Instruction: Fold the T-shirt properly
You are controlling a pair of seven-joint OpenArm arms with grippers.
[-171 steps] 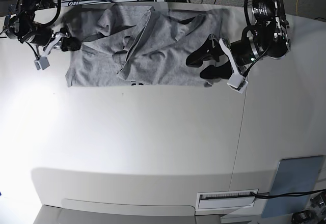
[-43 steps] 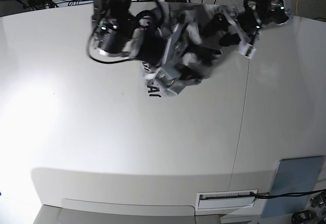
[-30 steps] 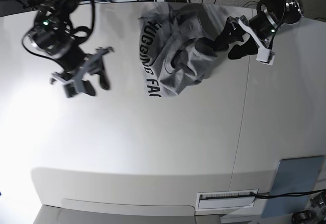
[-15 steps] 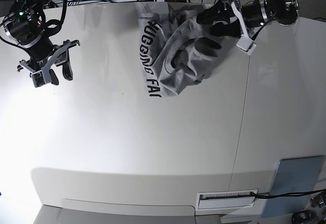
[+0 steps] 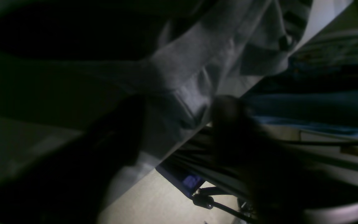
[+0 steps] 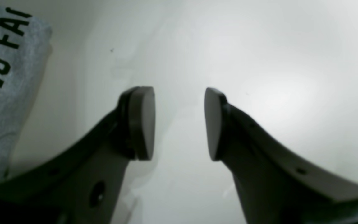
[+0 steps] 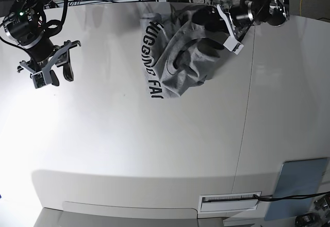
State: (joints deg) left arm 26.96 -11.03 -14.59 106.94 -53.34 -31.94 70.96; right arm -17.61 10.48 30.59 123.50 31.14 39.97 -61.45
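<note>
Smooth off-white counter [image 7: 154,149] with a soft glare on the left side and a thin seam running down the right. Up near the far edge sits the T-shirt [image 7: 180,62], a heather-grey knit bunched into a lumpy heap with deep folds, black block letters curving along its left rim. In the right wrist view the same marled fabric [image 6: 2,77] shows at the left edge, letters crisp against the grey.

Left gripper [image 7: 216,23] is pushed into the top right of the heap. Its wrist camera is dark and blurry, but a thick fold of cloth with a stitched hem [image 5: 172,105] sits between the two dark fingers [image 5: 228,124]; can't really tell whether the jaws have pinched it yet.

Right gripper [image 7: 51,69] hangs over bare counter well left of the shirt, jaws apart with nothing between the flat oval pads [image 6: 141,123].

Flat grey-blue pad [image 7: 301,185] lies at the near right corner, a white slotted label plate [image 7: 229,201] just left of it.
</note>
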